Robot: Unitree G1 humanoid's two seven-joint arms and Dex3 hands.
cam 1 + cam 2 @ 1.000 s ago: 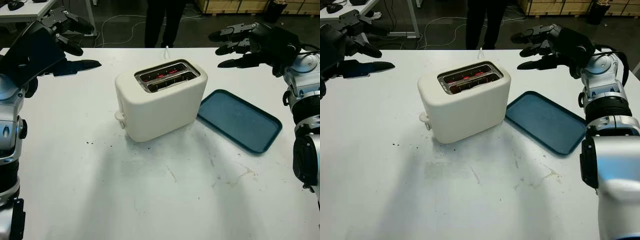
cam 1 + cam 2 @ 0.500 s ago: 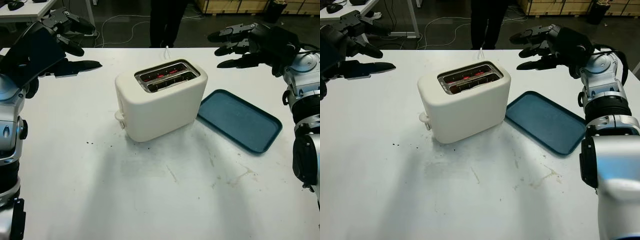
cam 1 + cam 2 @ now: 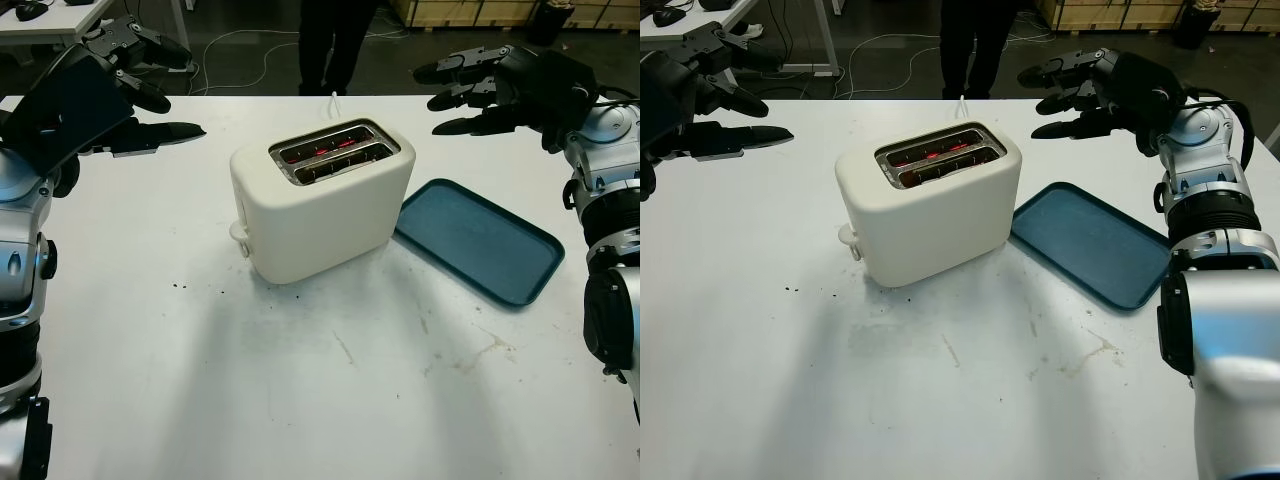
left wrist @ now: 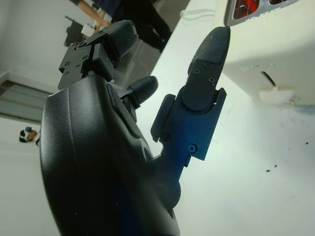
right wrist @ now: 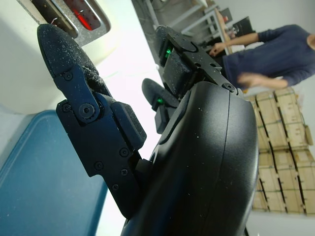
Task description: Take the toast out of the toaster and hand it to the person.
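The white bench (image 3: 300,400) carries a cream two-slot toaster (image 3: 322,200) near its middle, with a dark teal tray (image 3: 478,240) just beside it on the robot's right. In the head views the toaster's slots glow red inside; whether toast sits in them cannot be told. Across the bench's far edge stand a person's dark legs (image 3: 335,40), while the right wrist view catches a person in a blue top (image 5: 275,54) farther off. The left hand (image 3: 140,95) hangs released and empty above the bench's far left, well apart from the toaster. The right hand (image 3: 480,85) hangs likewise released and empty, above the far right, beyond the tray.
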